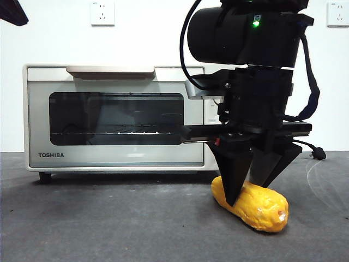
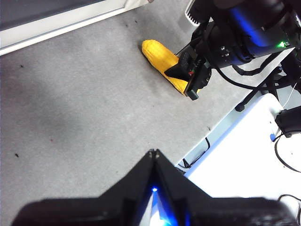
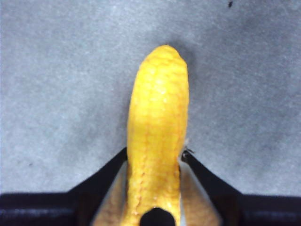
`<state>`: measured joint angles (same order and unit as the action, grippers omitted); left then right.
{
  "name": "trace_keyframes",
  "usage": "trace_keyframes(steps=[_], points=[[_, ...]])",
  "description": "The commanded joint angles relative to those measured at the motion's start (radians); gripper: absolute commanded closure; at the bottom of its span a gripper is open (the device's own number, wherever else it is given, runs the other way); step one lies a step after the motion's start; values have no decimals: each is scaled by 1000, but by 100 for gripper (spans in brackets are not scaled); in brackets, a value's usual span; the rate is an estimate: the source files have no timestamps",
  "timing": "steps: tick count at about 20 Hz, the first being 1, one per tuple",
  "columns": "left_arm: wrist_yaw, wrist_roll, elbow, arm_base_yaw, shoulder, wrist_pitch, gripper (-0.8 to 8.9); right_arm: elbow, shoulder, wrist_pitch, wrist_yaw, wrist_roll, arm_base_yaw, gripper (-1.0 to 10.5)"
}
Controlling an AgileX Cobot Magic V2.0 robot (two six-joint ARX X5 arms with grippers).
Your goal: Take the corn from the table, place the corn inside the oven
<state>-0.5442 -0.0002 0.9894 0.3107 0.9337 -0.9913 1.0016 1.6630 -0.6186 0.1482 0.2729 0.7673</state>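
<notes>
The yellow corn (image 1: 262,210) lies on the dark grey table (image 1: 109,218), in front of the right end of the cream TOSHIBA oven (image 1: 117,117), whose glass door is closed. My right gripper (image 1: 248,191) reaches straight down over the corn's left half. In the right wrist view its two black jaws press on either side of the corn (image 3: 157,117), so the right gripper (image 3: 155,153) is shut on it. The left wrist view shows the corn (image 2: 157,54) under the right gripper (image 2: 188,80) from a distance. My left gripper (image 2: 154,151) hangs shut and empty, well away over bare table.
The oven's black cord and plug (image 1: 319,154) lie on the table behind the right arm. A black tip of the waiting left arm (image 1: 11,11) shows at the top left corner. A white surface with cables (image 2: 249,155) lies beyond the table's edge.
</notes>
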Motion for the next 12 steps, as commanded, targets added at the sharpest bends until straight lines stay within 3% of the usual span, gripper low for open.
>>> trace_keyframes(steps=[1, 5, 8, 12], points=[[-2, 3, 0, 3, -1, 49, 819, 3, -2, -18, -20, -3, 4, 958], [-3, -59, 0, 3, 12, 216, 819, 6, -97, -36, -121, 5, 5, 958], [-2, -105, 0, 3, 42, 357, 819, 10, -227, -43, -152, 16, 6, 958], [-2, -105, 0, 3, 120, 516, 819, 10, -425, -47, -160, 42, 5, 958]])
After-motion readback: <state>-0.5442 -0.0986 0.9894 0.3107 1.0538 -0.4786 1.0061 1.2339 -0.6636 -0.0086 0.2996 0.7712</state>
